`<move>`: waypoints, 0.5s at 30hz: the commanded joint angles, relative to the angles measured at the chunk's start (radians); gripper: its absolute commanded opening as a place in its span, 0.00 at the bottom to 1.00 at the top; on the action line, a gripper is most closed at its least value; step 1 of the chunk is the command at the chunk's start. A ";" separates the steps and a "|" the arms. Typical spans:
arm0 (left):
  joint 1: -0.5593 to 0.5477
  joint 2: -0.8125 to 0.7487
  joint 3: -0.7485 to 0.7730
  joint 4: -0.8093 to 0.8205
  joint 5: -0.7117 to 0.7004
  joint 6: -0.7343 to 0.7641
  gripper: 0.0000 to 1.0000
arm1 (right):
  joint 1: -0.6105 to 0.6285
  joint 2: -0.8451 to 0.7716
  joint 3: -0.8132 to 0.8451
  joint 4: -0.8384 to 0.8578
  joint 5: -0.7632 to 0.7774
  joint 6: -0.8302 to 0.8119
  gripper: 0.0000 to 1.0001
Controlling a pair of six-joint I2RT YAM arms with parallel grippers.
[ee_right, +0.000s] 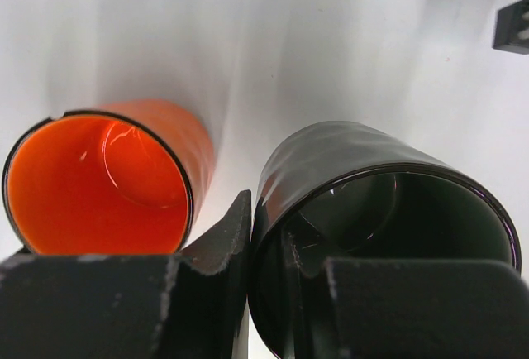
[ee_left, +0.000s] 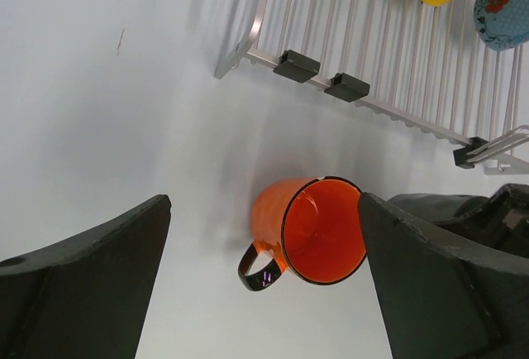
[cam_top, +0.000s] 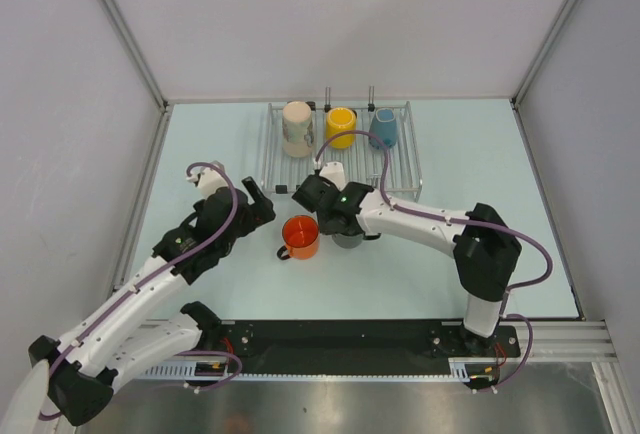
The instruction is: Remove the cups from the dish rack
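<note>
The dish rack (cam_top: 340, 154) lies at the back centre with the cream cup (cam_top: 297, 127), yellow cup (cam_top: 341, 126) and light blue cup (cam_top: 383, 128) on it. The orange cup (cam_top: 301, 236) stands upright on the table in front of the rack. The dark grey cup (cam_top: 349, 238) stands right beside it. My right gripper (cam_top: 340, 216) is shut on the dark grey cup's (ee_right: 372, 202) wall, one finger (ee_right: 219, 247) outside and one inside. My left gripper (cam_top: 264, 205) is open and empty, just left of the orange cup (ee_left: 318, 227). The rack's near edge (ee_left: 372, 45) also shows in the left wrist view.
White enclosure walls stand on the left, back and right. The black base rail (cam_top: 350, 339) runs along the near edge. The rack's black feet (ee_left: 297, 65) and upright prongs (cam_top: 328, 94) are close to the cups.
</note>
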 commanded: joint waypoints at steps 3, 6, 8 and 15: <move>0.001 0.013 -0.015 0.021 0.017 -0.015 1.00 | -0.029 0.058 0.066 0.067 -0.032 -0.026 0.00; 0.000 0.016 -0.019 0.022 0.018 -0.015 1.00 | -0.037 0.086 0.072 0.071 -0.047 -0.023 0.00; 0.000 0.020 -0.021 0.021 0.017 -0.015 1.00 | -0.038 0.095 0.073 0.073 -0.052 -0.022 0.00; 0.000 0.049 -0.027 0.036 0.032 -0.020 1.00 | -0.035 0.117 0.069 0.078 -0.091 -0.016 0.00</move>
